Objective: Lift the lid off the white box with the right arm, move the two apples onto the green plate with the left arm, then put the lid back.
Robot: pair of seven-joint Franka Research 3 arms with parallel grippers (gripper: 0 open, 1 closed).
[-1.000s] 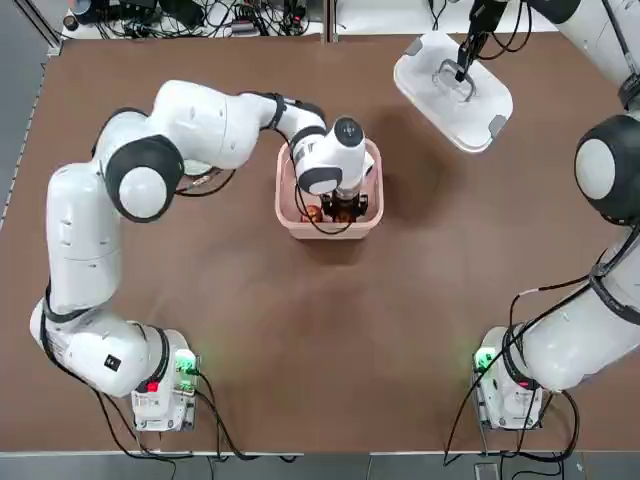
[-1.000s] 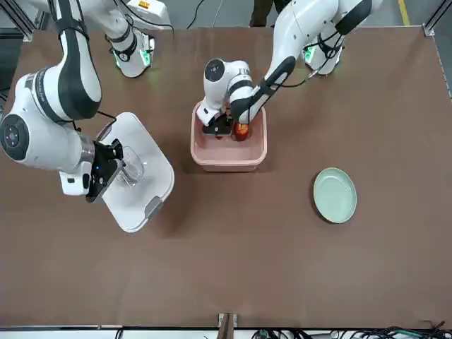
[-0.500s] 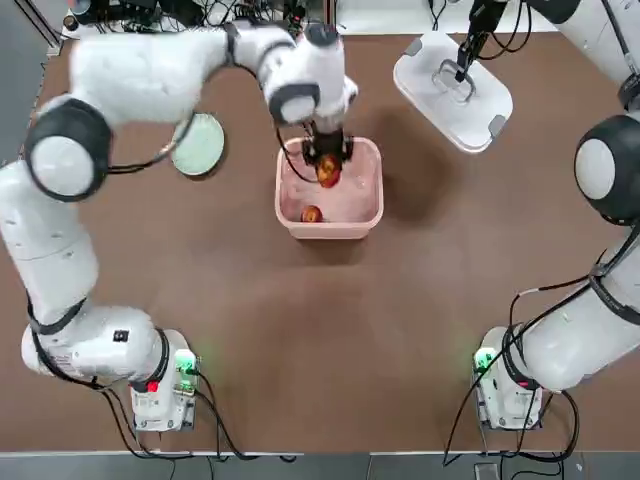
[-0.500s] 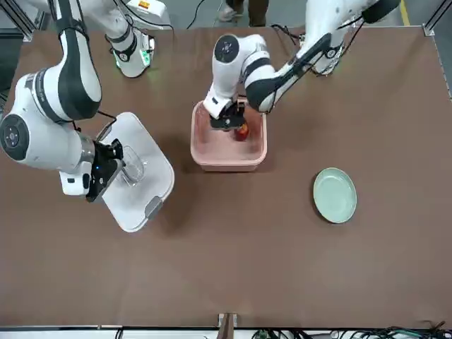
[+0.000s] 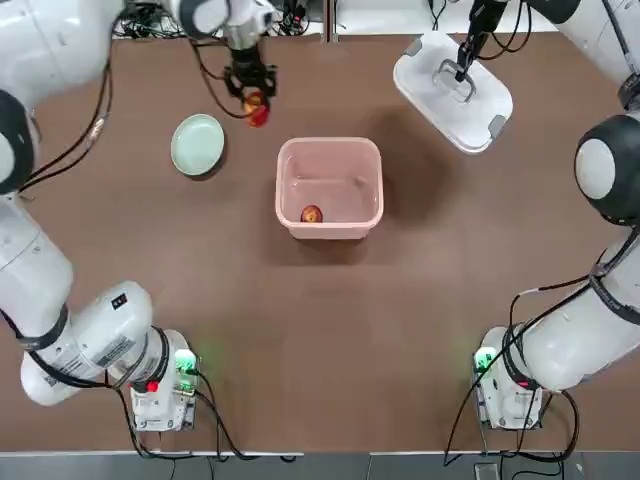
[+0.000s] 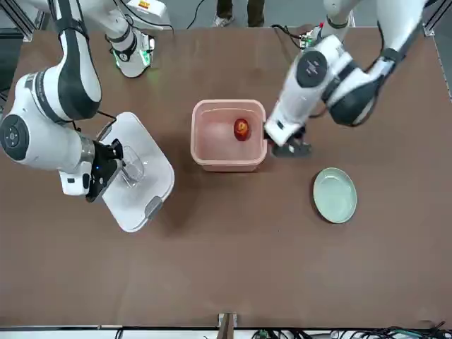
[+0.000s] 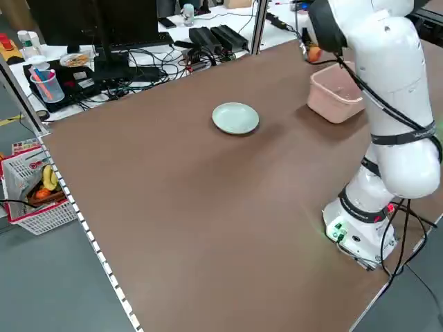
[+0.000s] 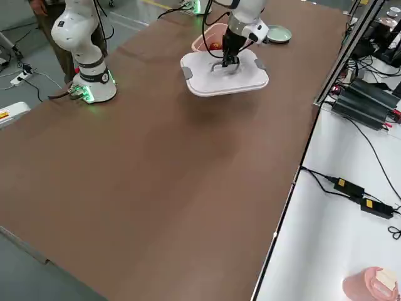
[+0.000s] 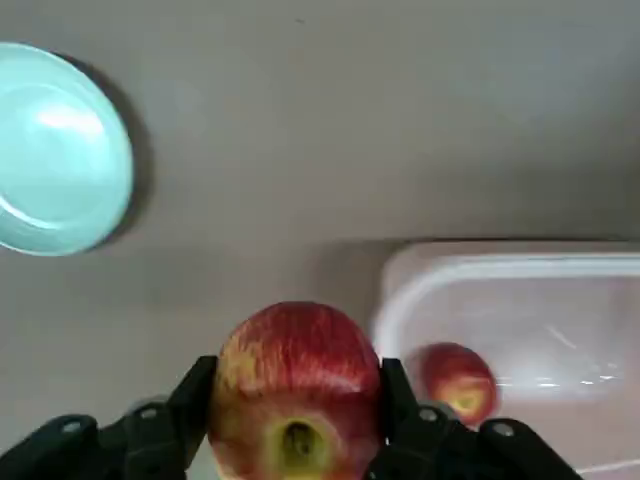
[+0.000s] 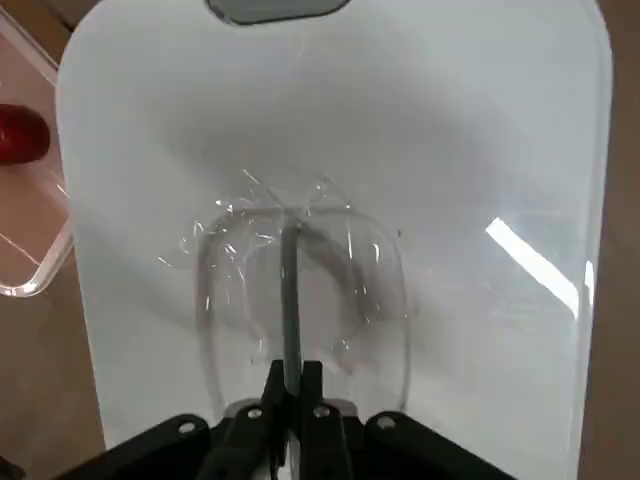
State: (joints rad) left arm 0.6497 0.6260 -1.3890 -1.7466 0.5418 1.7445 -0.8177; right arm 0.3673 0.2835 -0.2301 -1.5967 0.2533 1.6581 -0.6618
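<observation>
Across brown tabletop (image 5: 330,340), upper right, the right gripper (image 10: 294,372) is tightly pinching the lid (image 5: 490,112) handle (image 10: 290,310); upper centre, the box (image 5: 330,229) is holding one apple (image 5: 311,214); upper left, the left gripper (image 9: 299,372), apple-wide around another apple (image 9: 295,345), should be centring low over the green plate (image 5: 197,145).

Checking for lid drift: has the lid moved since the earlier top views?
No; the lid holds the same spot relative to the box.
</observation>
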